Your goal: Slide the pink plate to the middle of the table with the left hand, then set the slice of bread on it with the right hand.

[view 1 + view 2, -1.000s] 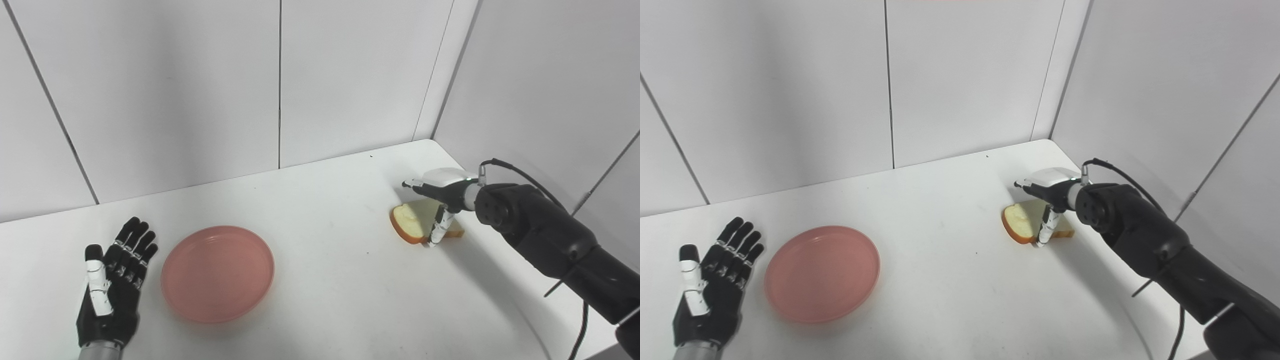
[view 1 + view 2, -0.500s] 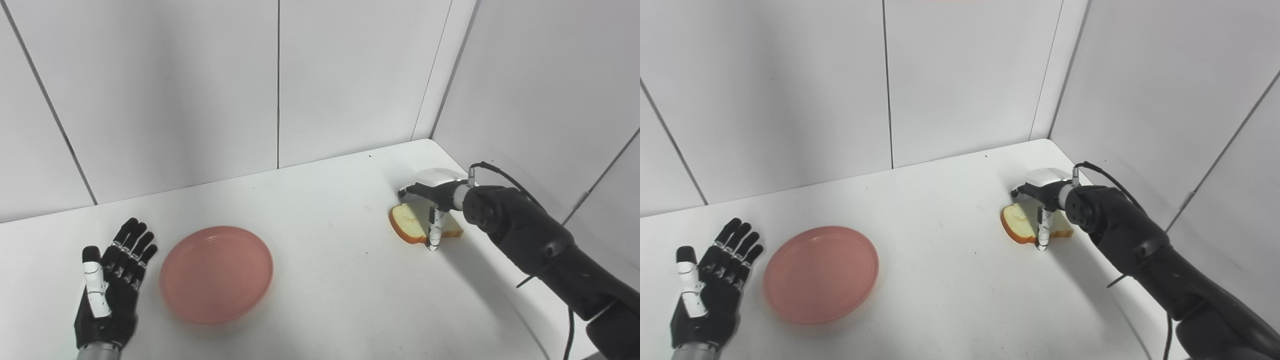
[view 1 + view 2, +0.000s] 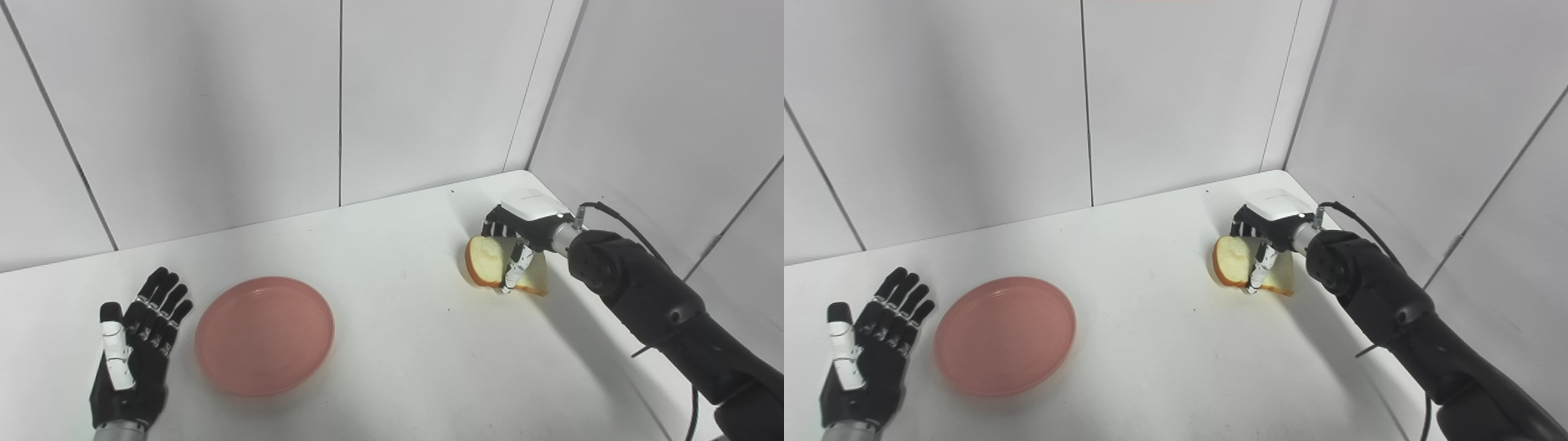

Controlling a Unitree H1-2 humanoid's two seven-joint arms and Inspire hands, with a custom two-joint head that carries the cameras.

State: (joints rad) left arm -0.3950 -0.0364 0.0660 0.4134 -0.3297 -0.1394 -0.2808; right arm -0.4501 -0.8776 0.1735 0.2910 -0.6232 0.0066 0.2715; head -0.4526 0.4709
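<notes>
The pink plate (image 3: 264, 334) lies flat on the white table (image 3: 404, 343), near its middle. My left hand (image 3: 138, 346) rests palm up and open just left of the plate, not touching it. At the far right, the slice of bread (image 3: 487, 266) is tilted up off the table, held between the thumb and fingers of my right hand (image 3: 520, 236). In the right eye view the bread (image 3: 1234, 266) hangs under the right hand (image 3: 1268, 226), its lower crust close above the table.
White wall panels close the table at the back and on the right, meeting in a corner just behind the right hand. A black cable (image 3: 618, 214) loops above the right wrist. The table's right edge curves near the forearm.
The right hand has closed on the bread and tipped it up, shifting slightly left and toward the back. The left hand and the plate have stayed put.
</notes>
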